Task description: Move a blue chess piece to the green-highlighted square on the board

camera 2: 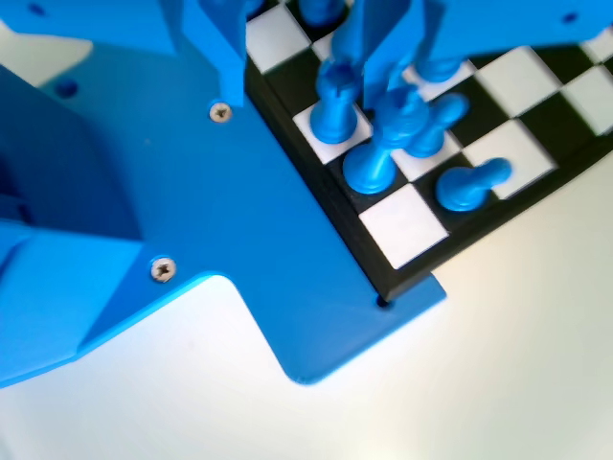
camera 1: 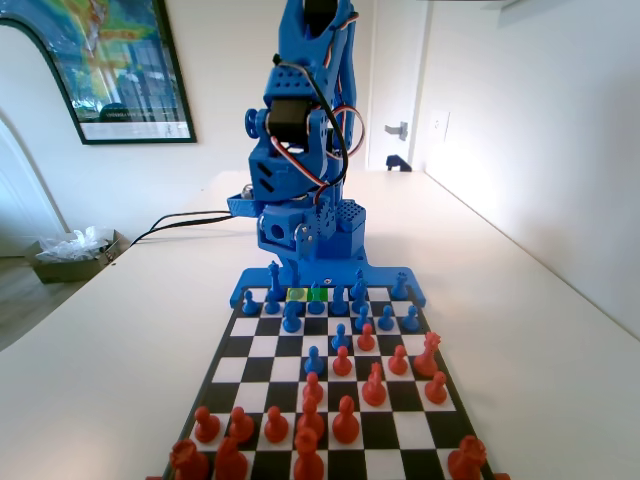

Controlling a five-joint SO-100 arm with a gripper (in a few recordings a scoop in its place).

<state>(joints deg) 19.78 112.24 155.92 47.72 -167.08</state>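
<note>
Red pieces (camera 1: 345,420) nearest; green-highlighted square (camera 1: 317,294) flat on far row.

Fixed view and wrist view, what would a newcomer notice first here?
In the fixed view, the blue arm towers over the far end of the board, where the green-highlighted square glows in the back row. Red pieces crowd the near end. In the wrist view, blue pieces cluster at the board's corner.

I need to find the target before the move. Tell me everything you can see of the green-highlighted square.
The green-highlighted square is a flat, bright green tinted board square, the same size as its neighbours. It lies in the board's far row in the fixed view, next to the blue arm's base, with a yellowish square just left of it. Blue pieces stand close around it; whether one stands on it is unclear.
</note>
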